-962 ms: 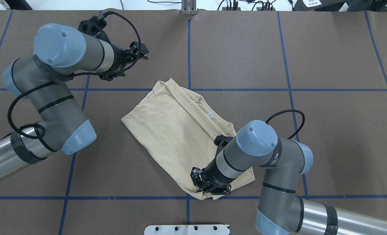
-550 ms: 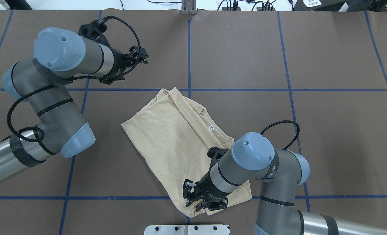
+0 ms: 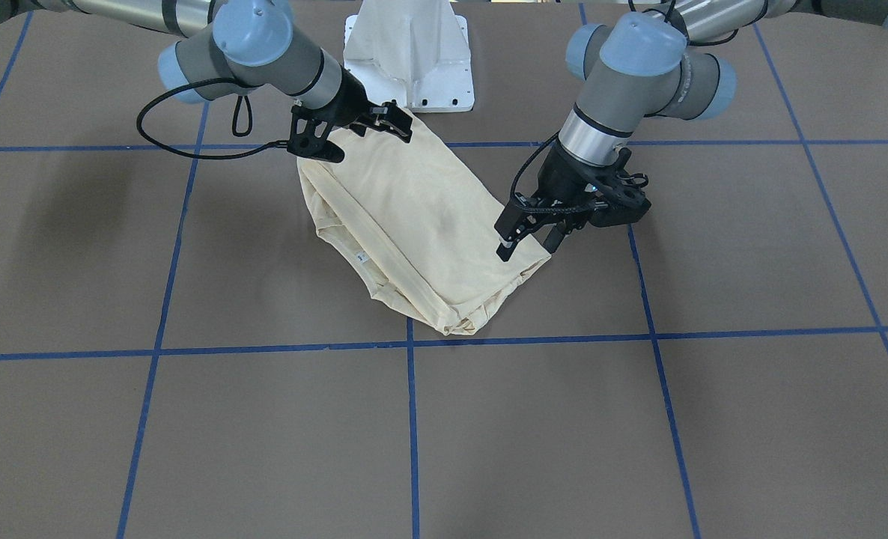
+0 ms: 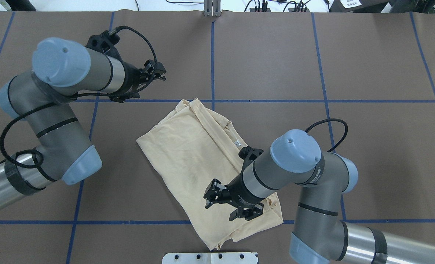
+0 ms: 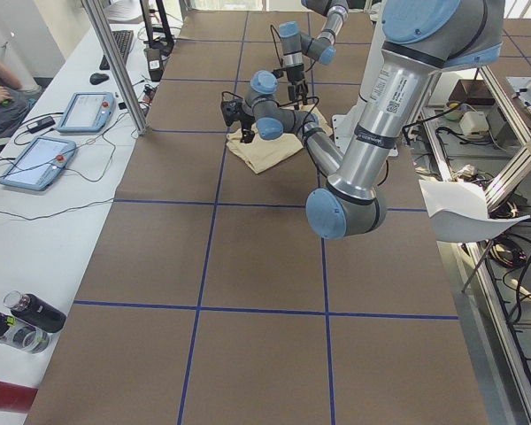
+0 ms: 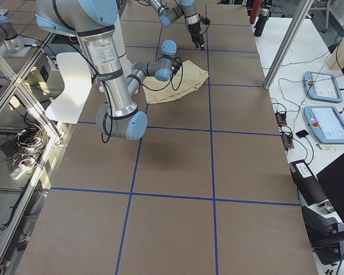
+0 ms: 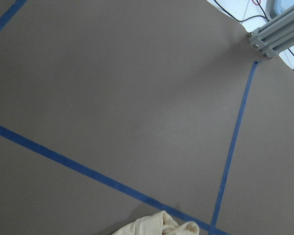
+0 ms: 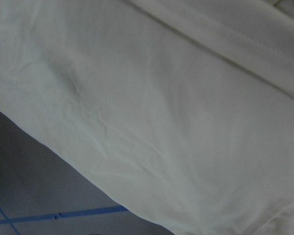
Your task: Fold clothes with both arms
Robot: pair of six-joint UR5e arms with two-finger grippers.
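The cream T-shirt (image 4: 188, 157) is lying folded into a rough oblong, set diagonally on the middle of the brown table (image 4: 349, 55), plain face up, with its white neck label (image 4: 237, 143) showing on the folded edge toward the robot's right. The right gripper (image 4: 219, 211) is hovering over the shirt's end nearest the robot, its jaws spread wide and gripping nothing. The right wrist camera is showing almost only close cream fabric, with a strip of table and blue tape (image 8: 88, 213) at the lower left. The left gripper (image 4: 161, 72) is hanging with its jaws apart and empty. The front-facing view is making it seem to overlap the shirt's corner, but the overhead view is placing it over bare table, apart from the shirt. The left wrist camera is catching only a tip of the cloth at its bottom edge. Both the exterior left and right views are taking in a dark bottle (image 5: 37, 312) lying on the side bench (image 5: 35, 221), its contents impossible to tell.
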